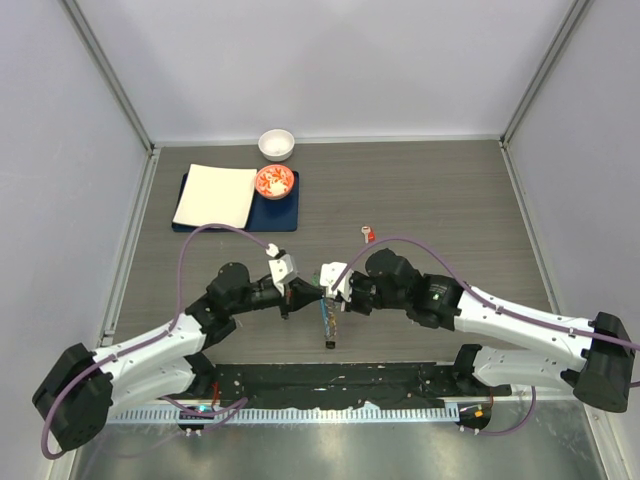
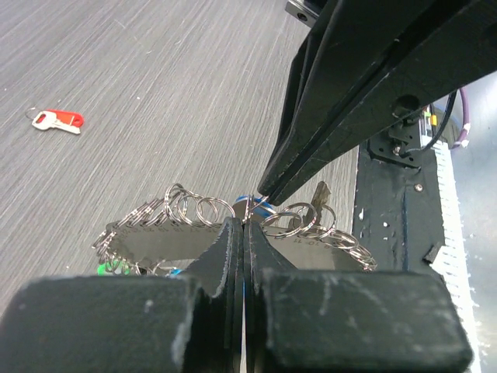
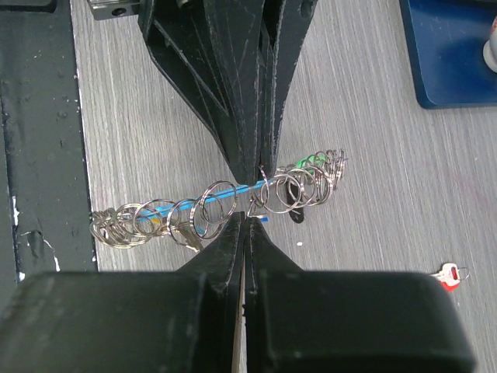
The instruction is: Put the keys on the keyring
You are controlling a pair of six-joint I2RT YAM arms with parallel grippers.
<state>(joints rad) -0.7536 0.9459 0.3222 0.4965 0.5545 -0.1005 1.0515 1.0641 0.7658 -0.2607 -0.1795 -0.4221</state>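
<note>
The keyring (image 1: 328, 322) hangs between my two grippers above the table: many silver rings on a light-blue strip, with green tags at one end (image 3: 217, 203) (image 2: 186, 210). My left gripper (image 1: 314, 290) (image 2: 244, 221) is shut on a thin ring of it. My right gripper (image 1: 328, 296) (image 3: 250, 220) faces it tip to tip and is also shut on a thin ring. The red key (image 1: 368, 235) (image 2: 58, 120) (image 3: 449, 274) lies loose on the table beyond them. A small dark piece (image 3: 296, 211) hangs among the rings; I cannot tell if it is the dark blue key.
At the back left a blue mat (image 1: 232, 226) holds a folded white cloth (image 1: 215, 195) and a red-patterned bowl (image 1: 274, 181). A white bowl (image 1: 276, 143) stands behind it. A black strip (image 1: 330, 380) runs along the near edge. Enclosure walls stand on three sides.
</note>
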